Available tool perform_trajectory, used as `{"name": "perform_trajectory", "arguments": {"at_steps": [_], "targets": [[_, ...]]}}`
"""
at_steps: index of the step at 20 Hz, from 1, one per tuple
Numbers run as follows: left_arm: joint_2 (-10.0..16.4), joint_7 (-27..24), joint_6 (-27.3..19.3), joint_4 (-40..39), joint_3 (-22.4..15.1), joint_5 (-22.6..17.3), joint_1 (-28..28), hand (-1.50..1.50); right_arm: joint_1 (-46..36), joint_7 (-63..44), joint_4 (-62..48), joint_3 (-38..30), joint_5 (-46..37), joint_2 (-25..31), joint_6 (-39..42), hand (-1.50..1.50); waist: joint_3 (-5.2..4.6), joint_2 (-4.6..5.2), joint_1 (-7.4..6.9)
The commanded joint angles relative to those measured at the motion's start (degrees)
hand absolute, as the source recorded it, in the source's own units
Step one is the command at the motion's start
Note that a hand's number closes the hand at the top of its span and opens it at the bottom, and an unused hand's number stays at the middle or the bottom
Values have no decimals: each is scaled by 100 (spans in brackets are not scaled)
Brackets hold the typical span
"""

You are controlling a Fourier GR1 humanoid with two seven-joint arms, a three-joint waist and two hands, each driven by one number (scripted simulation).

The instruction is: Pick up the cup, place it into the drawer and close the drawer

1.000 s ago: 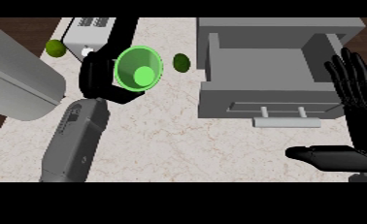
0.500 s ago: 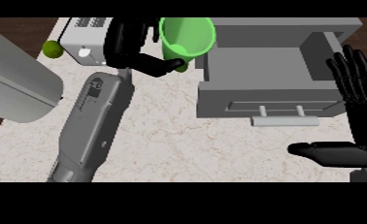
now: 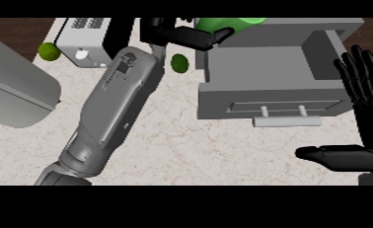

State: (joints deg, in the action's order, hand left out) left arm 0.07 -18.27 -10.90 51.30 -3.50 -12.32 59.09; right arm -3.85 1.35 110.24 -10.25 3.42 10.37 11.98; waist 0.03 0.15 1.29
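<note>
The bright green cup [image 3: 226, 23] is at the top of the head view, over the back left corner of the open grey drawer [image 3: 280, 74]. My left hand [image 3: 182, 35] is shut on it, fingers curled round its side, and the upper part of the cup is cut off by the view's edge. The grey left forearm [image 3: 116, 103] stretches diagonally from the lower left. My right hand [image 3: 360, 108] rests open at the right edge, beside the drawer, fingers pointing up and thumb low. The drawer's front carries a pale bar handle [image 3: 285, 121].
A white toaster [image 3: 84, 42] stands at the back left, with a green lime [image 3: 48, 51] to its left. Another small green fruit [image 3: 179, 62] lies between the forearm and the drawer. A grey rounded object [image 3: 22, 91] fills the left edge.
My left hand has lifted the cup from the counter and carried it right and back, up to the drawer's rear left corner. The right hand has stayed put.
</note>
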Motion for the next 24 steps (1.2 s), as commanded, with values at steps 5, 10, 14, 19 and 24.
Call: {"name": "perform_trajectory", "arguments": {"at_steps": [5,10,14,19,24], "targets": [[-6,-200,-698,-1682,-465,-876,1196,150,-87,237,-222,57,-82,-41,52,-150,2,55,172],[-7,-236,-617,-2061,-968,-1144,1121,150,-61,-36,19,-2,31,15,70,-150,0,30,141],[-7,-112,-893,-2288,-1482,-1706,1480,150,-91,177,-311,8,15,38,190,-150,4,53,240],[-7,-456,-1032,-2635,-1982,-1790,1211,150,-173,-93,-15,25,84,-3,96,-150,1,58,254],[-7,-122,-1208,-2589,-2759,-1905,1130,-150,-208,204,-470,-268,276,297,422,-150,6,80,327]]}}
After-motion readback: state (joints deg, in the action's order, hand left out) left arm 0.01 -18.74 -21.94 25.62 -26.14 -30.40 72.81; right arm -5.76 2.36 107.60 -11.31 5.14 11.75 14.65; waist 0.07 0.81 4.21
